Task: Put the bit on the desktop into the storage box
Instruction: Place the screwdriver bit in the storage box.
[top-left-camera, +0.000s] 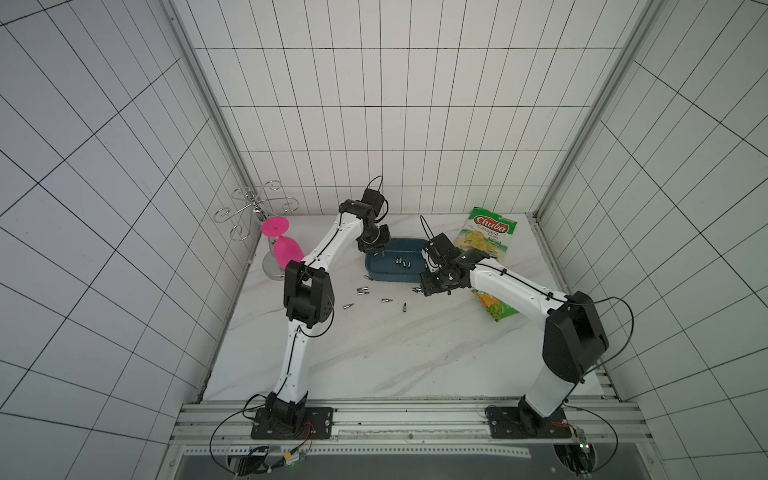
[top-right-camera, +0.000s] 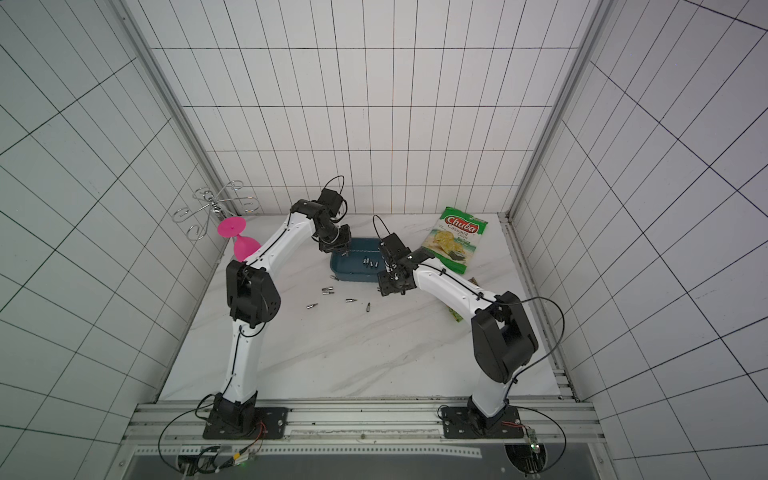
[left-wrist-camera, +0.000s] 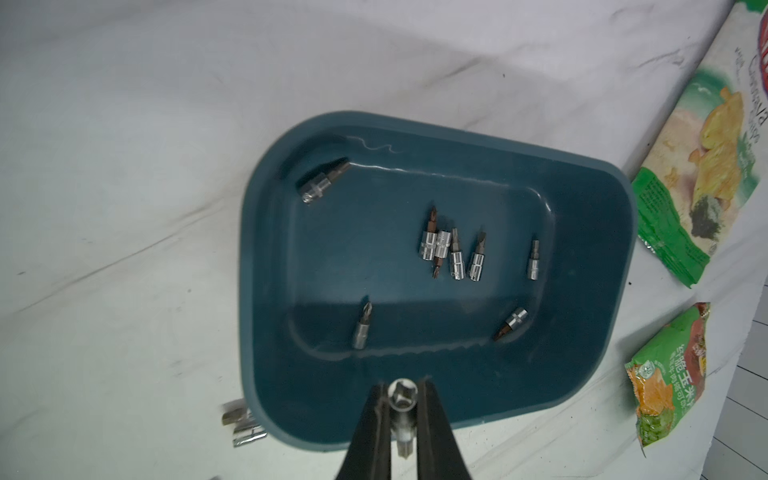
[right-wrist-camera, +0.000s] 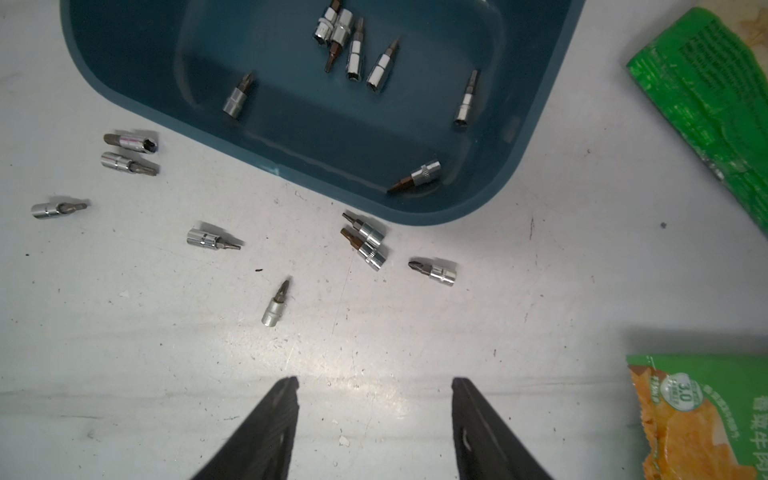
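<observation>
The dark teal storage box lies at the back middle of the white marble desktop. Several silver bits lie inside it. My left gripper hangs over the box's left end, shut on one bit that stands upright between the fingers. Several more bits are scattered on the desktop in front of the box. Three of them lie close to its near rim. My right gripper is open and holds nothing, low over the desktop by the box's near right corner.
A green Chuba chip bag lies behind and to the right of the box, and a second green snack bag lies under the right arm. A pink glass hangs upside down on a chrome rack at the back left. Tiled walls enclose three sides.
</observation>
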